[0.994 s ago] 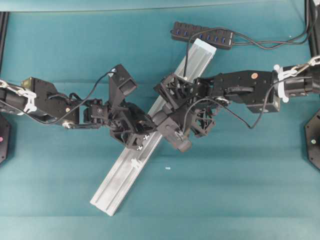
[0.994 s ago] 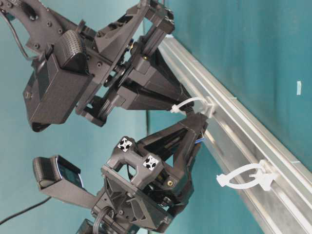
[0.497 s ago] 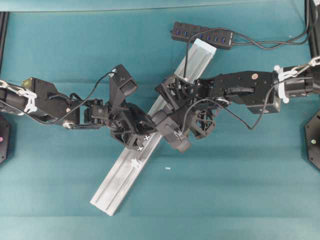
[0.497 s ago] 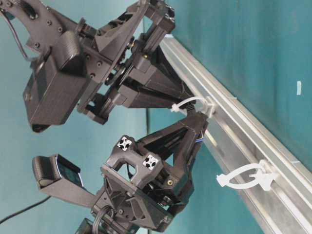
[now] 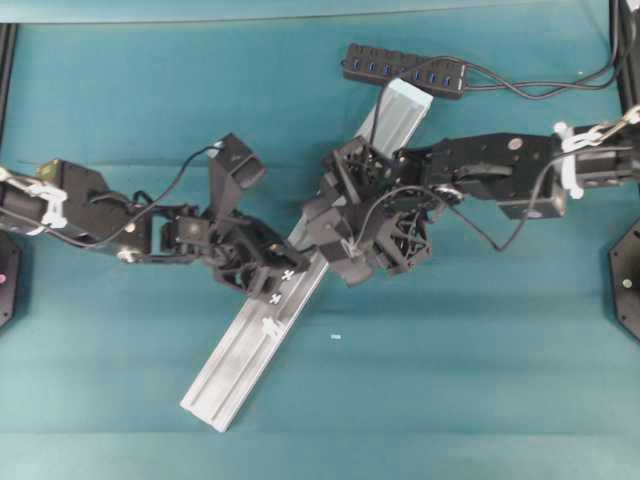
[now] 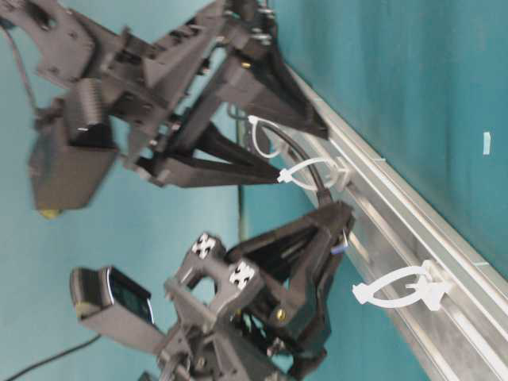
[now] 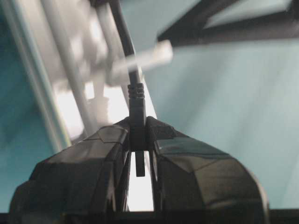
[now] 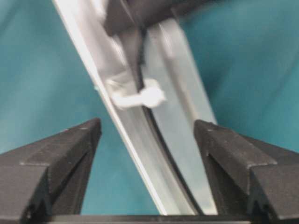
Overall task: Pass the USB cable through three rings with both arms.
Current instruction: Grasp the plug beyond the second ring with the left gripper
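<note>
Threading proceeds with the left gripper clamped on the plug end of the USB cable, its two fingers pressed against the strain relief so the cord runs straight out ahead toward the rail. The right gripper stands fully spread and holds nothing; the silver rail and one whitish ring lie between its fingertips in the right wrist view. In the table-level view the cable arcs through two rings: the upper ring near the right arm and the middle ring, beyond which the left gripper holds the plug. The third ring stands further down the rail, apart from both grippers and with no cord through it. The step in hand appears to be carrying the plug on toward that last ring. To do it well, keep the plug axis in line with the ring opening, since the loops are small and translucent and will flex or snag if struck off-centre. Draw slack through the first two rings gradually. Position the spread right gripper beyond the ring, ready to close on the plug as it emerges, and release the left grip only once the right one is secure.
</note>
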### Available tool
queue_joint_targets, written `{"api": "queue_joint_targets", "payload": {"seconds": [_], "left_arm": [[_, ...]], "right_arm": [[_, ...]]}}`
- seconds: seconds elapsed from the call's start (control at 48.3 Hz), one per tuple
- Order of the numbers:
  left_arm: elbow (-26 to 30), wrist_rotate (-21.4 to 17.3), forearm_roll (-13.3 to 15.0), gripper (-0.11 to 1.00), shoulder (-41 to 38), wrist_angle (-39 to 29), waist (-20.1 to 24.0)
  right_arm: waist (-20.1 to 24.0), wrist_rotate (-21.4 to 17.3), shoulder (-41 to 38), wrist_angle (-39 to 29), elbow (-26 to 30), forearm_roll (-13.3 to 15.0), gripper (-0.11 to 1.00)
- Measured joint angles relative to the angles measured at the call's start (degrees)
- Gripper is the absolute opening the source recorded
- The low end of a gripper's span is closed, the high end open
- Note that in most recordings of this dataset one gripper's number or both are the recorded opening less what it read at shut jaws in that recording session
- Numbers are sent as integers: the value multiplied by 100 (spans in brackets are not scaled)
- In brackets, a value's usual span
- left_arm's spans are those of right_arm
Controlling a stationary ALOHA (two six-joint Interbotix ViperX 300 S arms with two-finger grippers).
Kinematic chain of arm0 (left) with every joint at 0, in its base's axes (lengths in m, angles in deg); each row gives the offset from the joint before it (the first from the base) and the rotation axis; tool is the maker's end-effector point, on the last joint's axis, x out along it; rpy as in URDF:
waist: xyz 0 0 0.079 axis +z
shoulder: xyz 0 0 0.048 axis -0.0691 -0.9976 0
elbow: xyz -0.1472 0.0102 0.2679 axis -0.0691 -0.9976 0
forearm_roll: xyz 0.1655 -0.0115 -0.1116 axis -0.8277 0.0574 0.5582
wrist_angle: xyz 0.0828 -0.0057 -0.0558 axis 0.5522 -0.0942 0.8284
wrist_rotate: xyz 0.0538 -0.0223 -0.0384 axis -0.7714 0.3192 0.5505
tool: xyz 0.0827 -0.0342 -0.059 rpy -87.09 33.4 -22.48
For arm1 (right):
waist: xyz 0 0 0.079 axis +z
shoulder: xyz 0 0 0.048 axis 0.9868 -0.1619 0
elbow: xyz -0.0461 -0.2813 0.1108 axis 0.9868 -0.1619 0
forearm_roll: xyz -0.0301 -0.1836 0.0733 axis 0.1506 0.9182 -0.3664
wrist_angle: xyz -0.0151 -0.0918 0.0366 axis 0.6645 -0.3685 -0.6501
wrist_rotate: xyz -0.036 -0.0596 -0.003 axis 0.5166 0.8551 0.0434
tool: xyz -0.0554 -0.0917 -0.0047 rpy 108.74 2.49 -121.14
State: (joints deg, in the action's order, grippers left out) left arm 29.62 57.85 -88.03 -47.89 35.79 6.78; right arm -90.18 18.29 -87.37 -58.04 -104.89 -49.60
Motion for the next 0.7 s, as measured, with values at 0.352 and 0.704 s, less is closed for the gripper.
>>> {"api": "queue_joint_targets", "payload": {"seconds": [0.352, 0.704], "left_arm": [[-360, 483, 0, 11, 413, 114, -70], [-510, 589, 0, 11, 650, 352, -158]], "right_arm": [[220, 0, 97, 9, 105, 0, 83], [492, -9, 70, 396, 149, 0, 80]]}}
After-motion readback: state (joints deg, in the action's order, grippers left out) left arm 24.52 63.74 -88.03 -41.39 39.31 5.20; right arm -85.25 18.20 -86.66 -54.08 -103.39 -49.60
